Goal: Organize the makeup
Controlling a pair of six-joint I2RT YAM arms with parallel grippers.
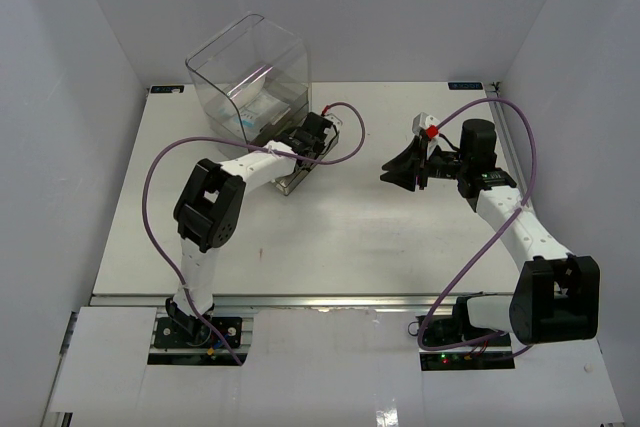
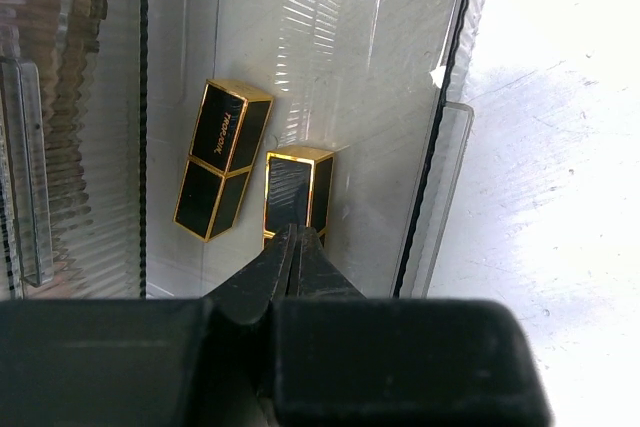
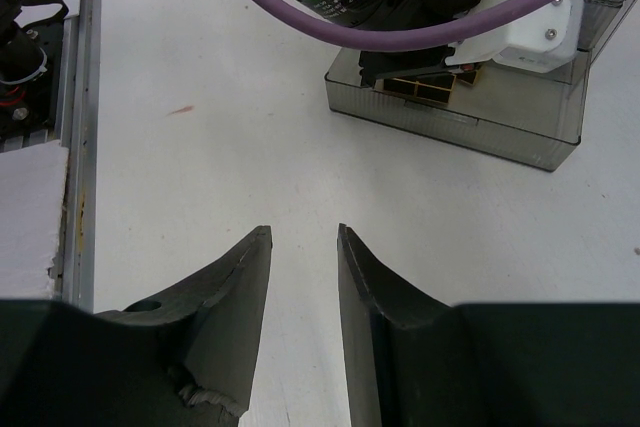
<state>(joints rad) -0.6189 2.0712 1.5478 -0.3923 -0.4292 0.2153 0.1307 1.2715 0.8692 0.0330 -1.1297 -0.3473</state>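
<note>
Gripper L point(image 2: 293, 235) closed, gripper R point(image 3: 303, 239) ajar.

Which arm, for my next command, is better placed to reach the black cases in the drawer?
Likely left: the left gripper is at the cases in the drawer; the right gripper hovers apart over the table.

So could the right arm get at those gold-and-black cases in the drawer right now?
Probably not cleanly. The cases lie in the open drawer, but the left end effector, shut, sits right over them, blocking the way down. The right end effector is open and empty, facing the drawer.
</note>
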